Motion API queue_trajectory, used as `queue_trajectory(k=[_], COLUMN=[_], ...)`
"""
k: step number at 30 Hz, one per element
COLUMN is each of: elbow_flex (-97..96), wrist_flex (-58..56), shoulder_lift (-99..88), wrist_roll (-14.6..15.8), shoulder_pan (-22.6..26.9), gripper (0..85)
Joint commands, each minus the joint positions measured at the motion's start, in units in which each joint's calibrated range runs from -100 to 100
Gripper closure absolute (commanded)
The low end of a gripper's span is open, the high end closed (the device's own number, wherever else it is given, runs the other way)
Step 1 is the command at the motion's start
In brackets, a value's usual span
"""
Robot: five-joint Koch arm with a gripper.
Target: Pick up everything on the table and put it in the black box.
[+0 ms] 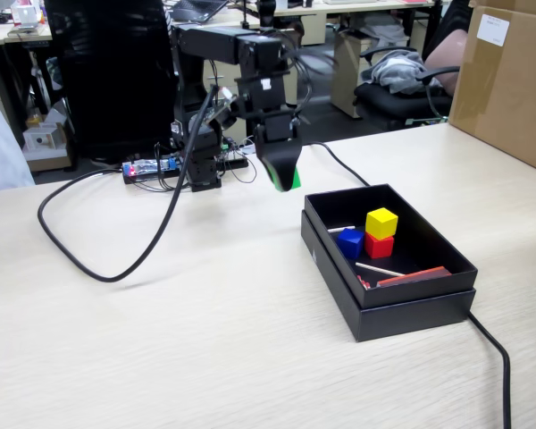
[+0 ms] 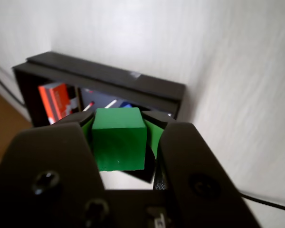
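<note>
Arm raised above table [image 1: 161, 313], forearm level, wrist bent down. Gripper [image 1: 284, 174] points downward, clenched on green cube [image 2: 118, 138], held in air just left of black box [image 1: 389, 308] in fixed view. Fixed view shows only green sliver between dark jaws; wrist view shows cube face fully.

Inside box: blue cube [image 1: 350, 243], red cube [image 1: 380, 245] with yellow cube [image 1: 381, 222] stacked on top. Red plainly visible under yellow. Wrist view blurred; box contents there hard to identify.

A smooth, matt green cube [image 2: 118, 138] is seen; the shallow black cardboard box [image 1: 402, 308] – matt; pale beige wood-grain tabletop [image 1: 161, 349] – faintly sheened.
</note>
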Motion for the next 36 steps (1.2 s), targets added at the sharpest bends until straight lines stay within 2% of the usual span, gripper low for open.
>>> queue_trajectory(k=[1, 5, 11, 26, 27, 30, 31, 32, 36], elbow_flex=[15.50, 29.37, 36.71, 35.90, 34.72, 33.63, 33.63, 33.63, 33.09], wrist_flex=[-1.53, -3.26, -3.44, -4.47, -4.47, -4.56, -4.56, -4.56, -4.56], shoulder_lift=[8.73, 25.83, 39.48, 50.50, 50.50, 49.58, 48.66, 47.75, 40.17], wrist_roll=[-1.76, -2.44, -2.20, -0.93, -0.98, -0.73, -0.68, -0.68, -0.68], shoulder_pan=[1.51, 2.98, 4.44, 4.54, 4.69, 4.93, 5.03, 5.08, 4.98], gripper=[74.1, 74.1, 74.1, 72.9, 64.9, 56.8, 49.9, 46.4, 44.6])
